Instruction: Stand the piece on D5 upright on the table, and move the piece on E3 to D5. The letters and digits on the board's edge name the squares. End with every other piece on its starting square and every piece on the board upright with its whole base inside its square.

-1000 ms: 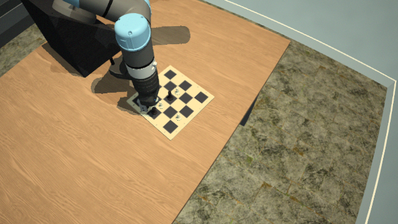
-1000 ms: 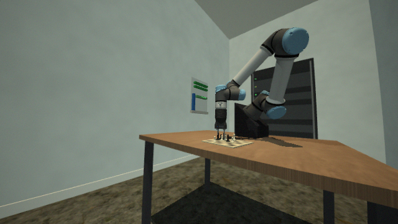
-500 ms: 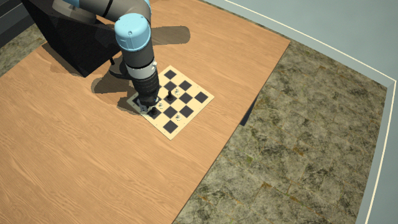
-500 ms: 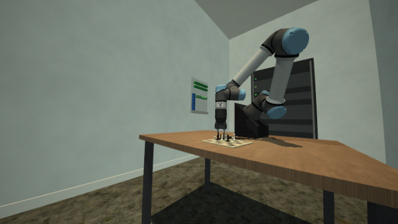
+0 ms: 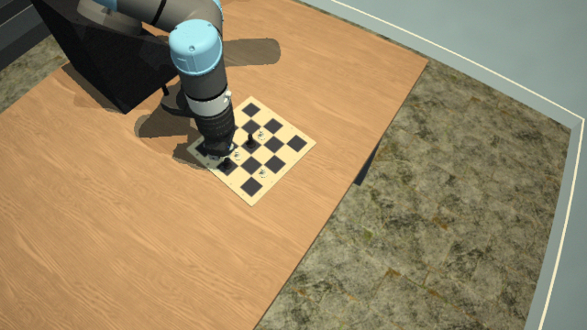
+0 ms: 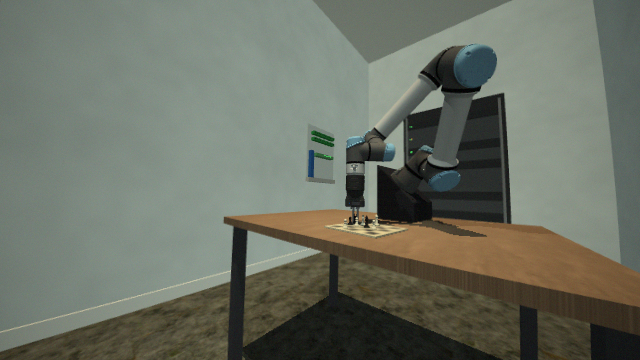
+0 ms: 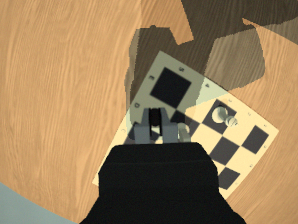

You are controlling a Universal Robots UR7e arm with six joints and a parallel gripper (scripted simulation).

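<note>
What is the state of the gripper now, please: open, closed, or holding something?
Gripper: jaws closed on a chess piece at the board's near corner; the piece itself is mostly hidden by the gripper, so its colour and type cannot be told.
</note>
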